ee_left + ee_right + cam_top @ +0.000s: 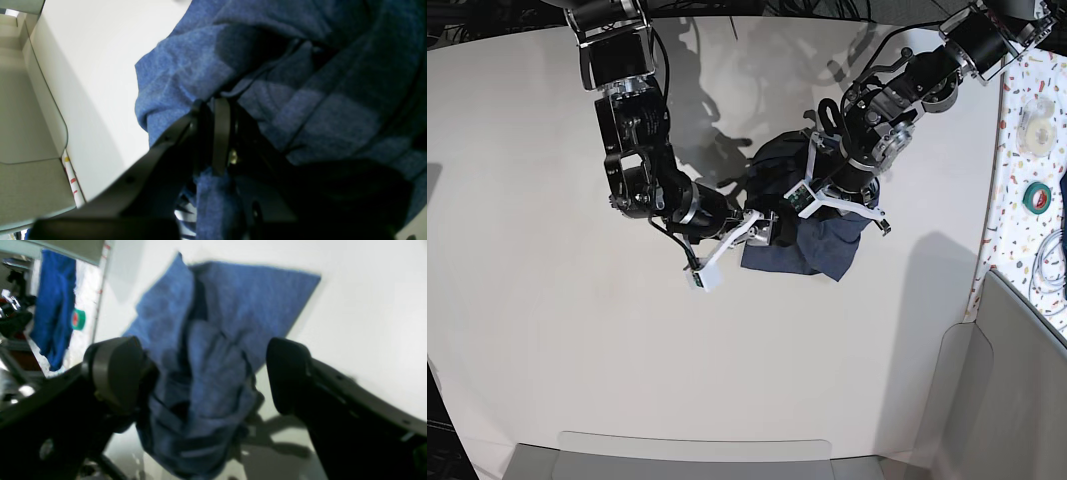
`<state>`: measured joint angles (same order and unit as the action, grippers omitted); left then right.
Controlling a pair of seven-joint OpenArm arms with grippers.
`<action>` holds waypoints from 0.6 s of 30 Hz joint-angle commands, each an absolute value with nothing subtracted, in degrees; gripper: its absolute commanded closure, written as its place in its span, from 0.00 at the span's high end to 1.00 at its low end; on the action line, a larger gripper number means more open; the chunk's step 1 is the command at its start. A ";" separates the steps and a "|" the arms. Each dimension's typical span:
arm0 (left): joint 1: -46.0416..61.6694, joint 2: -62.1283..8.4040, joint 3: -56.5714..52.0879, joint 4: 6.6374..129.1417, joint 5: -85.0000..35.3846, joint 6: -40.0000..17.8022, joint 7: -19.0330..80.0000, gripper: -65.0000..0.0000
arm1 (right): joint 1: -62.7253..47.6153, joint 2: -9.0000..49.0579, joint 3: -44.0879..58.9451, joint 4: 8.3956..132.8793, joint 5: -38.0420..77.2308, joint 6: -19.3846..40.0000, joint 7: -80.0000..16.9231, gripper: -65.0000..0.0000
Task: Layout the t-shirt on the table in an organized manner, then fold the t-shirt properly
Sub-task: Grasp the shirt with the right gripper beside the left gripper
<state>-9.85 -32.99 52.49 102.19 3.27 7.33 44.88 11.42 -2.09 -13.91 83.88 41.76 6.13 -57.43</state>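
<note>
Left wrist view: left gripper (217, 110), black fingers clenched on a fold of the dark navy-blue heathered cloth t-shirt (300, 83), which fills centre and right of frame; plain matte white table (100, 66) at upper left. Right wrist view: right gripper (203, 373) spread wide, pads either side of the bunched shirt w/o pinching it; flat part lies upper centre. Base view: shirt is a crumpled heap at frame centre between both arms. Judging by this, layout isn't done, folding not begun.
</note>
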 commanded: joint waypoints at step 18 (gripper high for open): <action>-10.68 -33.45 52.00 102.81 3.38 7.52 45.23 0.00 | 13.49 -2.51 -13.76 81.98 42.15 6.64 -58.95 0.00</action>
<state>-10.00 -32.99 52.49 102.19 3.27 7.33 44.93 12.01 -2.09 -13.76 81.06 41.10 6.15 -59.83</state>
